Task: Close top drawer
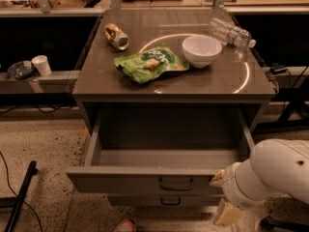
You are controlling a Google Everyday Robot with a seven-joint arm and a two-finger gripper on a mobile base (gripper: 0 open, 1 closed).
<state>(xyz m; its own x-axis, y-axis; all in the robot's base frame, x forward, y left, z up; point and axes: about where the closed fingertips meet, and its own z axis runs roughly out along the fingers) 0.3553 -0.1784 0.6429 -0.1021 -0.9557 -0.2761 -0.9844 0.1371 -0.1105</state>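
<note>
You are looking at the top drawer (pixel 140 180) standing pulled well out of the cabinet (pixel 169 92), so the closing has only just begun. The gripper (pixel 221 196) is sitting at the right end of the drawer front, seemingly touching it. It is open. Most of the inward push is remaining.

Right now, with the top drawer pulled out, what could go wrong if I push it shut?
The pincer sits at the right end of the top drawer, away from the handle: an off-centre push may skew and jam it. A hard slam could roll the bottle or can, both lying on their sides.
</note>
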